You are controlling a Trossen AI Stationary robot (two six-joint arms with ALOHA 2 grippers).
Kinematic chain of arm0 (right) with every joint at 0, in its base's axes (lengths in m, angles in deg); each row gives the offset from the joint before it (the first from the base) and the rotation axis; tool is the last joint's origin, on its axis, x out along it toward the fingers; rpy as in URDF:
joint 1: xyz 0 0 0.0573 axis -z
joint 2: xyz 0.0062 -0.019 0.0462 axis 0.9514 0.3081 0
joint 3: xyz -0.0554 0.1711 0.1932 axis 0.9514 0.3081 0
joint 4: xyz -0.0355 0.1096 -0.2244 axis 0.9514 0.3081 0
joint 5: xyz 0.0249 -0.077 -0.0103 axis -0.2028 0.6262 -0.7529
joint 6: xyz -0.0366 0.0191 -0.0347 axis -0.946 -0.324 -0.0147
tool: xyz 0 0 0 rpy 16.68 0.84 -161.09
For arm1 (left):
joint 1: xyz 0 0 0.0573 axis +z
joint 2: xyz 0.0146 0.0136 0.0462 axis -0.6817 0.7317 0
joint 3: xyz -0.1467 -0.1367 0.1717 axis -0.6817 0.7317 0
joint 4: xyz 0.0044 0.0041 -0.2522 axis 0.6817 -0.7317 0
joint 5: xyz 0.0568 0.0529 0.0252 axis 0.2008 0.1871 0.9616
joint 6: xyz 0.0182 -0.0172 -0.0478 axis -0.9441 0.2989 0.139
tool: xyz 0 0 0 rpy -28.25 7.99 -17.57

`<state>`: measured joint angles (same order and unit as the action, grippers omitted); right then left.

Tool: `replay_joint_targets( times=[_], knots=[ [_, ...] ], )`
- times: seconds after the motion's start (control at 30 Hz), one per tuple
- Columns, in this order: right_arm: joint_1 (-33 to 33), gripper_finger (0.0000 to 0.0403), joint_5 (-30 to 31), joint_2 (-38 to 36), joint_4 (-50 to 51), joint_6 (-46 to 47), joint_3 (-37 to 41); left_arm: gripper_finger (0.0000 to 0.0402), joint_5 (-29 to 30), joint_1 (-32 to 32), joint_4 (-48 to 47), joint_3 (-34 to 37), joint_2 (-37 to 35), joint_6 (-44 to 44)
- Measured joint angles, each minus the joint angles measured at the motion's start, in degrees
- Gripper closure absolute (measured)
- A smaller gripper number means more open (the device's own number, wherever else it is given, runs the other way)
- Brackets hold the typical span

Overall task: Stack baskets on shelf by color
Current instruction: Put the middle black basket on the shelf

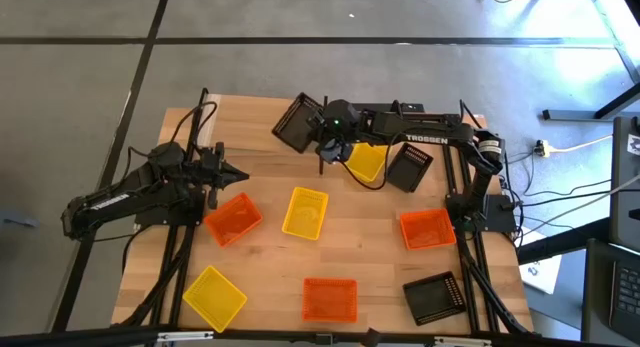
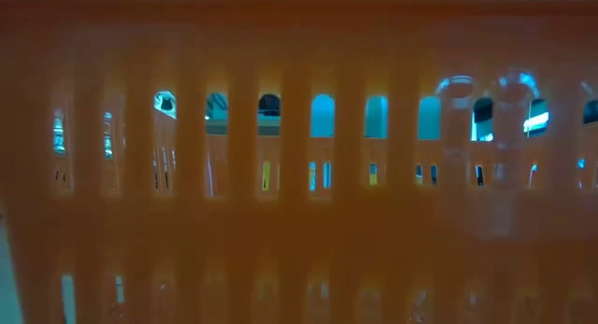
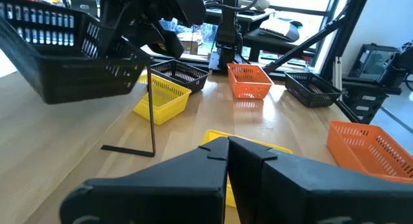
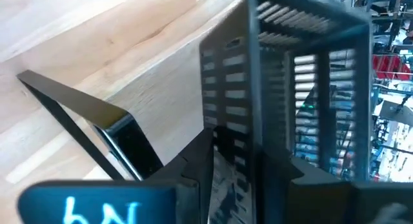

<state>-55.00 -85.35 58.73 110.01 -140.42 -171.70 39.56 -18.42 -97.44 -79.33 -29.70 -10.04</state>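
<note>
My right gripper (image 1: 322, 139) reaches over the table's far middle, its fingers open, with one side wall of a black basket (image 1: 296, 124) between them (image 4: 251, 166). That basket (image 3: 64, 53) sits tilted, raised off the table, by an upright post of the thin black shelf (image 3: 151, 104). What bears it from below does not show. A yellow basket (image 1: 365, 162) and a second black one (image 1: 410, 167) lie on the table under the right arm. My left gripper (image 1: 240, 175) waits shut at the table's left. My right gripper has the black basket's perforated side wall (image 4: 226, 121) between its open fingers, which slant down from the table's right. Whether either finger (image 4: 193, 175) touches the wall I cannot tell.
Loose on the wood lie an orange basket (image 1: 232, 217), a yellow one (image 1: 305, 212), an orange one (image 1: 427, 228), a yellow one (image 1: 213, 295), an orange one (image 1: 330, 299) and a black one (image 1: 435, 297). An orange basket wall (image 2: 299, 221) fills the low view.
</note>
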Motion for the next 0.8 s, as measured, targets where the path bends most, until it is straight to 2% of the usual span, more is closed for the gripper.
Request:
replay_joint_targets(
  times=[0.2, 0.37, 0.8],
  knots=[
    [0.0, 0.0318, 0.0, 0.0, 0.95, 1.3, 0.0, 0.0401, 0.0, 0.01, 0.0, -0.01, 0.0, 0.0],
    [0.11, 0.0323, 0.03, -0.02, 3.78, -6.21, 0.0, 0.0401, 0.0, 0.0, 0.0, 0.0, 0.0, 0.0],
    [0.46, 0.0329, 0.15, -0.02, 2.99, -12.24, 0.0, 0.0401, 0.0, 0.01, 0.0, 0.0, 0.0, -0.01]
  ],
)
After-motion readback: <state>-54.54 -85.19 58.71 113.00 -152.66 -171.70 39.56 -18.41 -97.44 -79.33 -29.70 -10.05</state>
